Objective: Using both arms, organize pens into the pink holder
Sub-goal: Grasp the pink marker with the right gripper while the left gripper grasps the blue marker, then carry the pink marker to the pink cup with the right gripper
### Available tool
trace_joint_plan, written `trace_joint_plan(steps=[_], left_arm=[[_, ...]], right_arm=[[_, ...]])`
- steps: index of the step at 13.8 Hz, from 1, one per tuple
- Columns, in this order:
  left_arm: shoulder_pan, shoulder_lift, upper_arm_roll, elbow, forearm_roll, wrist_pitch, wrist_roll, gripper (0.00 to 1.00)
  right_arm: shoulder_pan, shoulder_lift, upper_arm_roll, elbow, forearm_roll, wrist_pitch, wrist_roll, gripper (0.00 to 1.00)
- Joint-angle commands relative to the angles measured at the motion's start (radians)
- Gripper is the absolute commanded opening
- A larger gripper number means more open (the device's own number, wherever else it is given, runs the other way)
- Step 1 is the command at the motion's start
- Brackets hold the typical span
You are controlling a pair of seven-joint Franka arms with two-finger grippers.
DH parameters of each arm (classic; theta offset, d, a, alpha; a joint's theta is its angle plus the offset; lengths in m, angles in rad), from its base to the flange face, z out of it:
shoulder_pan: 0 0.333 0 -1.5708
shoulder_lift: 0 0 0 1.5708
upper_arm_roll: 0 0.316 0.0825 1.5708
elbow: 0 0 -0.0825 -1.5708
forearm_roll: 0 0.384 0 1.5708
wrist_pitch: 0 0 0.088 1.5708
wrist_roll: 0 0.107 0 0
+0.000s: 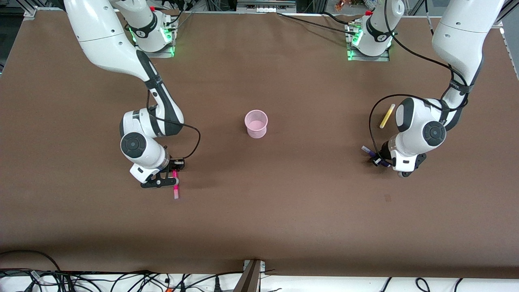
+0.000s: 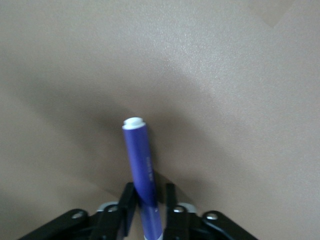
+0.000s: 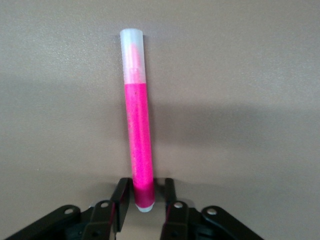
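No lettering reads clearly — the purple pen (image 2: 141,170) bears only an illegible printed line.

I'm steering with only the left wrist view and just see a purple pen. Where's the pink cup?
Observer: The pink cup stands mid-table, between both arms.
Operator: What's the other arm doing?
Observer: The right gripper is at the bottom end of a pink pen, toward the right arm's end of the table.
Operator: Any more pens?
Observer: A yellow pen lies beside the left arm. The left gripper is closing on your purple pen.
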Motion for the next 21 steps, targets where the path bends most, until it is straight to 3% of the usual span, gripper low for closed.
trace_joint_plan(steps=[1,3,6,8,11,14,18,21], left_arm=[[0.003,0.001,0.001,-0.006,0.003,0.006,0.003,0.03],[0.002,-0.005,-0.001,-0.002,0.003,0.001,0.002,0.00],[-0.009,-0.073,-0.008,0.001,0.003,-0.023,-0.041,0.00],[-0.015,-0.123,-0.046,0.003,0.003,-0.057,-0.133,0.00],[-0.024,-0.183,-0.103,0.006,0.003,-0.121,-0.260,0.00],[-0.026,-0.226,-0.189,0.009,0.004,-0.146,-0.422,0.00],[-0.027,-0.277,-0.267,0.012,0.004,-0.164,-0.556,0.00],[-0.029,-0.297,-0.290,0.027,0.006,-0.177,-0.566,0.00]], right_arm=[[0.005,0.031,-0.004,0.041,0.018,0.003,-0.006,0.19],[0.005,0.028,-0.004,0.050,0.018,-0.003,-0.010,0.00],[0.016,0.008,0.014,0.073,0.073,-0.085,0.013,0.00],[0.015,-0.043,0.026,0.113,0.142,-0.261,0.045,0.00],[0.018,-0.131,0.028,0.148,0.282,-0.539,0.137,0.00],[0.021,-0.185,0.031,0.152,0.483,-0.711,0.275,0.00],[0.024,-0.209,0.127,0.145,0.642,-0.733,0.551,0.00],[0.033,-0.202,0.177,0.098,0.834,-0.710,0.701,0.00]])
